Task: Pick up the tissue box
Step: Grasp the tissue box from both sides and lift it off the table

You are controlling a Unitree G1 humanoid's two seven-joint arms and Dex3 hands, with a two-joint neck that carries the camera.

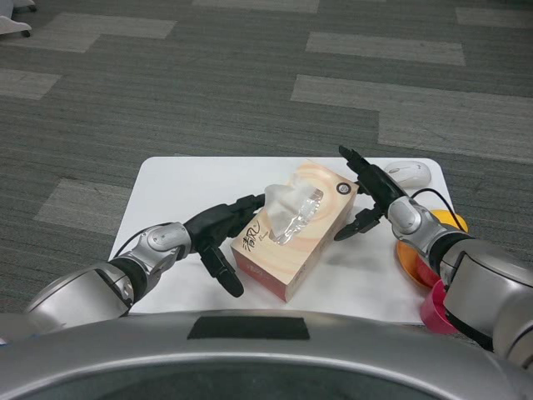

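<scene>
the tissue box (293, 242) lies on the white table (166, 196), directly between the two hands, turned at an angle so that one long side faces each hand. judgement: this placement suits a two-sided squeeze, one hand per side, since the box looks too broad for a single hand.

left hand (218, 237): fingers spread, nothing held. the upper fingers reach along the left long side of the box and appear to touch it; the lower finger hangs below the box corner, just beside it. whether there is firm pressure cannot be told.

right hand (365, 193): fingers spread, nothing held. it stands at the far-right corner of the box, upper fingers raised above the box corner, lower finger pointing toward the long side panel. contact cannot be confirmed; it reads as just beside.

judgement: the hands bracket the box but have not clamped it; the box rests flat on the table, so the lift is not yet done.

container check: the box is open at its top slot, with a clear plastic film and a white tissue (287, 208) standing up out of it, midway between the hands. the remaining contents are hidden.

other items: a white mouse (408, 173) beyond the right hand; an orange dish (414, 252) beneath the right forearm; a pink object (438, 310) near the right elbow, contents not visible.
</scene>
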